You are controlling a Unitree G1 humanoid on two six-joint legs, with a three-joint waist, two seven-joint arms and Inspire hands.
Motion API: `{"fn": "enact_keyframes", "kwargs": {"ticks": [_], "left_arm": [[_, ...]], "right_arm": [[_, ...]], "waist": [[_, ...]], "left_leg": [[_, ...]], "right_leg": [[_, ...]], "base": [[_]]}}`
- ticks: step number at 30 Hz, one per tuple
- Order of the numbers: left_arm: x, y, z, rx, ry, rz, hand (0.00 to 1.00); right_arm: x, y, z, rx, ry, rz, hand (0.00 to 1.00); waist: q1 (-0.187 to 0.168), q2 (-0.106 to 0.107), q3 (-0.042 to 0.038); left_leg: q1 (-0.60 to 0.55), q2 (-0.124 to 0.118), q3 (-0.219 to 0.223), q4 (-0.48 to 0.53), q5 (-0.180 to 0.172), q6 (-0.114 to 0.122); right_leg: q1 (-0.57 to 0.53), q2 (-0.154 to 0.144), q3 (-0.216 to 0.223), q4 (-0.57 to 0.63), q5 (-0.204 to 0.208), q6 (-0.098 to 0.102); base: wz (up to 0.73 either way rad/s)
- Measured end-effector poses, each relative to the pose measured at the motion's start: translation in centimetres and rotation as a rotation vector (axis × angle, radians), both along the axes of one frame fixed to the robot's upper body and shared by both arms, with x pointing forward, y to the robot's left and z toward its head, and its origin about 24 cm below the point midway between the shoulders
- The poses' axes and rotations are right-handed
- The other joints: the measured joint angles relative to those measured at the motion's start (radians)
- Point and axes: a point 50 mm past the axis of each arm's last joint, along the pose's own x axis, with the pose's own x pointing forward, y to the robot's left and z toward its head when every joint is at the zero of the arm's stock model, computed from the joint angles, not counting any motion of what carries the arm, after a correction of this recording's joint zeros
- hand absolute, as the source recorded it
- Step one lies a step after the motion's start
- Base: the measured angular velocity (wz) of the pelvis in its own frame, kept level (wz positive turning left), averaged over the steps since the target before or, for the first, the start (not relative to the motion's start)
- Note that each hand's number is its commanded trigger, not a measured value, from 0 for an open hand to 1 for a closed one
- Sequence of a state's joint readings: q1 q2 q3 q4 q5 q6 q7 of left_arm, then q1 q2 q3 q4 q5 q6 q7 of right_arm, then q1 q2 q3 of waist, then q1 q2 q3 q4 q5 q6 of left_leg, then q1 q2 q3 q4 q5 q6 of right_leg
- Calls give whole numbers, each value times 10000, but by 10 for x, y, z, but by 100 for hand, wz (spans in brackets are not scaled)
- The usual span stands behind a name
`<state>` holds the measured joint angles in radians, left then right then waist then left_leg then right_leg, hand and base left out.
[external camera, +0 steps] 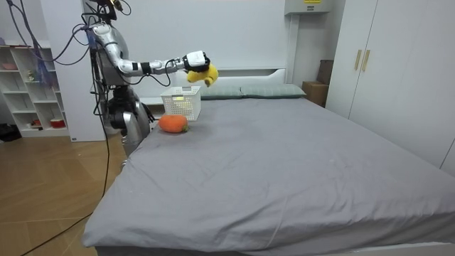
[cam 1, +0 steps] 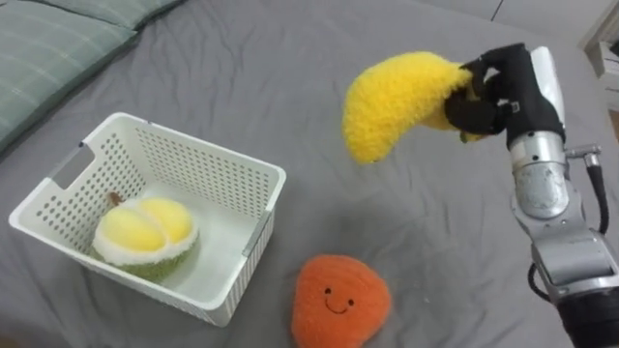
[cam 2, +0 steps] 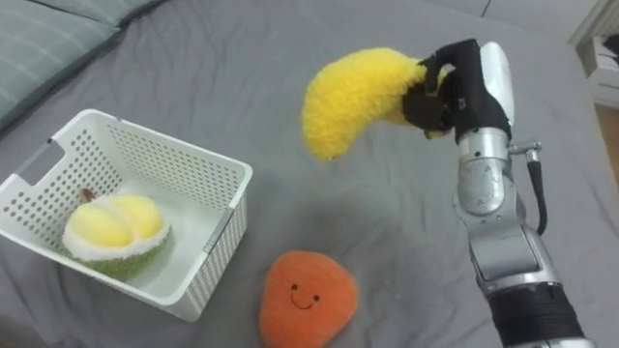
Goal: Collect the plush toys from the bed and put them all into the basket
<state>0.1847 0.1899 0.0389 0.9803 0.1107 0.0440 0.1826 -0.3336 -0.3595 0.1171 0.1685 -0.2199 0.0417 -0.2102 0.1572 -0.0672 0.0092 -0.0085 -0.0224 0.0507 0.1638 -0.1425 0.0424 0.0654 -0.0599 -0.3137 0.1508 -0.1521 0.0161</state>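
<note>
Right hand (cam 1: 495, 95) is clamped on one end of the yellow banana plush (cam 1: 395, 101), fingers curled round it. Plush is held in the air above the grey bed (cam 1: 290, 58), its free end drooping down and toward the robot's left. It is clear of the sheet and touching nothing else.

White perforated basket (cam 1: 198, 166) is set on the bed to the left of the held plush, well apart from it. A durian plush (cam 1: 145, 237), yellow flesh in a green husk, is lying inside the basket against its near-left wall.

An orange plush with a smiley face (cam 1: 340, 302) is resting on the sheet just beside the basket's near right corner, below the hand; it is not touching the basket.

A green striped pillow (cam 1: 48, 48) is seen at the far left.

In the room view the robot is stood at the bedside on the room view's left, right arm stretched out over the bed.
</note>
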Motion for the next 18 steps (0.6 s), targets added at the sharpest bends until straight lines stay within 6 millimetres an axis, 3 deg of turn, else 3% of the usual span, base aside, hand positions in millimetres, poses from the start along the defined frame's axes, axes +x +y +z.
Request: {"fn": "enact_keyframes", "kwargs": {"ticks": [7,11,15,18], "left_arm": [[6,-3,2,202,-52,-539,0],[2,-4,-1,331,384,-597,0],[-8,-3,-2,554,1026,-769,0],[-19,-5,-5,464,1483,-681,0]], "right_arm": [[3,30,23,-505,-593,1214,100],[4,54,21,-926,-424,1888,100],[4,63,14,-1375,175,2212,100],[4,69,10,-1448,575,2496,100]], "waist": [[374,12,-13],[795,11,-11],[1233,8,-13],[1353,12,-11]], "left_leg": [[29,-62,-293,-42,5,3],[96,-89,-456,-50,0,8],[-11,-161,-712,57,-4,18],[-68,-242,-933,163,4,32]], "right_leg": [[136,-37,-328,-5,-17,28],[267,-46,-434,-11,-19,31],[327,-73,-474,-9,-37,60],[398,-119,-605,-9,-70,114]], "base": [[10],[11],[17],[22]]}}
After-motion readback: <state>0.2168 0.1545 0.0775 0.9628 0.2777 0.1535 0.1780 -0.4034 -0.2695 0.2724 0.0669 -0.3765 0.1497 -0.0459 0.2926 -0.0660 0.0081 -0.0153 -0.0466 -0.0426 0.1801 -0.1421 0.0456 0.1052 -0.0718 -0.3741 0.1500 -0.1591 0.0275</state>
